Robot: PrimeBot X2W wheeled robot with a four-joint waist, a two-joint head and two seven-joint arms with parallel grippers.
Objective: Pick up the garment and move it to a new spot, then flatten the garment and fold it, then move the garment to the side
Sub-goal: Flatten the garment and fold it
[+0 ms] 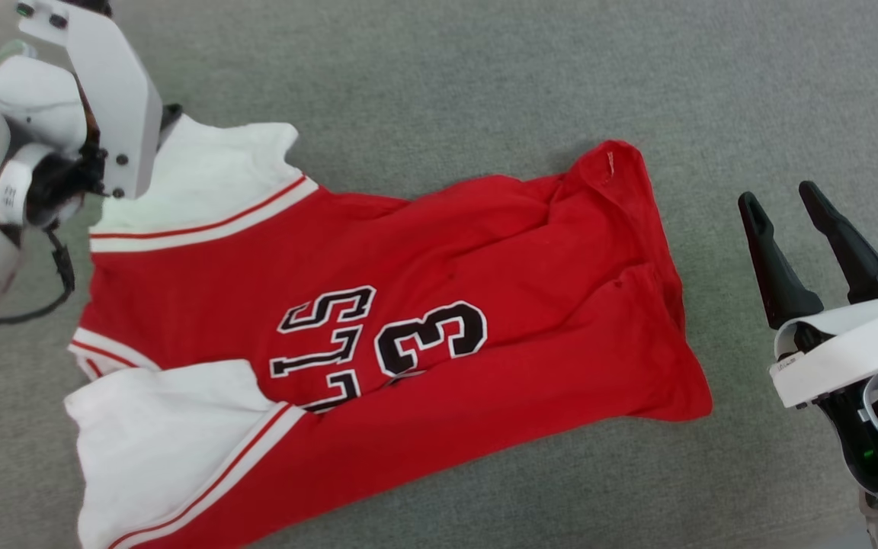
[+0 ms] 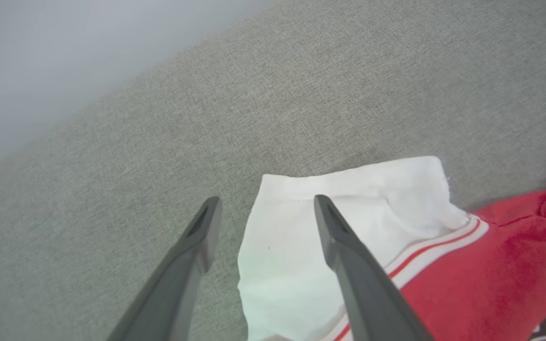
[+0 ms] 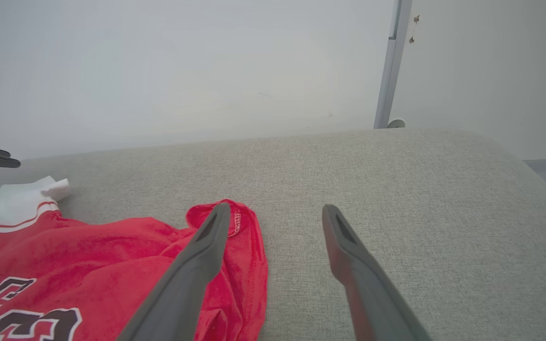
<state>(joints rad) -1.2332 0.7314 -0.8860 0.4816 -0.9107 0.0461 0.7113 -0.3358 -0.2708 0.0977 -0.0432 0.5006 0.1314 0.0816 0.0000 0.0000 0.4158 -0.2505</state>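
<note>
Two hands are out over the grey table (image 1: pixel 485 69), and both are released, fingers spread wide, grasping nothing. Nearest, at the lower right of the head view, the right hand (image 1: pixel 778 194) stands just beside the hem end of the garment (image 1: pixel 546 267), apart from the cloth, with bare table under it. In its own wrist view one finger crosses in front of the red hem corner (image 3: pixel 247 225); whether it touches there I cannot tell.

The garment lies spread along the table, sleeves toward the robot's left and hem toward its right, loosely wrinkled, with a long fold running through its lower half. The near sleeve (image 1: pixel 157 442), white with a red-and-white trim band (image 1: pixel 203 488), lies at the lower left of the head view. The black print (image 1: pixel 431 335) sits mid-body, its letters partly tucked under the fold.

Farther off, the far sleeve (image 1: pixel 210 175) lies flat at the upper left. The left hand (image 2: pixel 267 201) is over that sleeve's outer edge: one finger over bare table, the other over the white cloth. Contact cannot be told. Beyond the table's far edge stand a pale wall (image 3: pixel 159 71) and a grey upright post (image 3: pixel 391 61).
</note>
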